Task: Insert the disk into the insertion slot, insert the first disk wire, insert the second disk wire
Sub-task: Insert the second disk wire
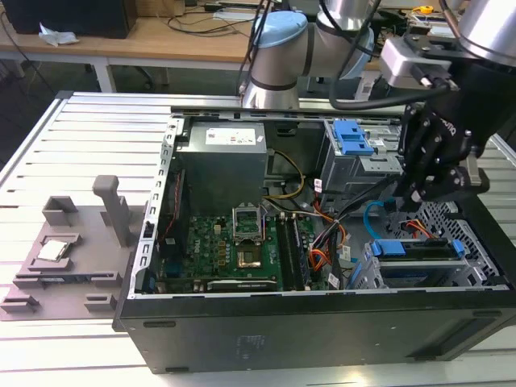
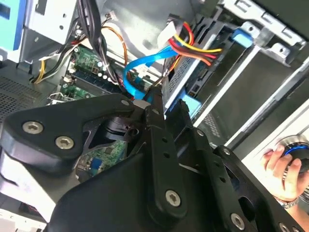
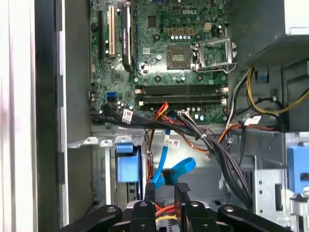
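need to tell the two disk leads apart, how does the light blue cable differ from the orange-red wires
The light blue cable is one flat band; the orange-red wires are several thin strands bundled. The cable bends in a wide loop; the wires are short and gently curved. The cable's end sits at the tool; the wires end at the disk. Both are thin and run near the disk.

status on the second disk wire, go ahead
Tool at plug end of the second disk wire. Disk seated in the insertion slot. Thick black cables run close beside, not across.
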Robot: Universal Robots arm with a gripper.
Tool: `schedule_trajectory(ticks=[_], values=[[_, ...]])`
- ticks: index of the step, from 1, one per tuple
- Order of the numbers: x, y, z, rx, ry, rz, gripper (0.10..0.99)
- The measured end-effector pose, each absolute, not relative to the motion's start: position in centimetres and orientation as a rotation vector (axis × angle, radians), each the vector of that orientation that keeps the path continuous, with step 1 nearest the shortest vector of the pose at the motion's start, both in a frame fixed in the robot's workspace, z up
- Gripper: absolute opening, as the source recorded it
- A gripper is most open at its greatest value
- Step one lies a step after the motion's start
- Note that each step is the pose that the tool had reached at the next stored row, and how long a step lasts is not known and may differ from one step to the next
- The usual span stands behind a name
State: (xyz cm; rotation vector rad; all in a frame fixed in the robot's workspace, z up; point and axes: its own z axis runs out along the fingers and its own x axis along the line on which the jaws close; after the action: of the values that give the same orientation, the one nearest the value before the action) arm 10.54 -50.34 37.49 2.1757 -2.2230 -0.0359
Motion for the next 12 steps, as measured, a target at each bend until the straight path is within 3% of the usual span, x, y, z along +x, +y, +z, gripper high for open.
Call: schedule_trajectory(ticks=[12], values=[[9.47,-49.88,36.58,2.300,-2.092,-0.033,0.302]])
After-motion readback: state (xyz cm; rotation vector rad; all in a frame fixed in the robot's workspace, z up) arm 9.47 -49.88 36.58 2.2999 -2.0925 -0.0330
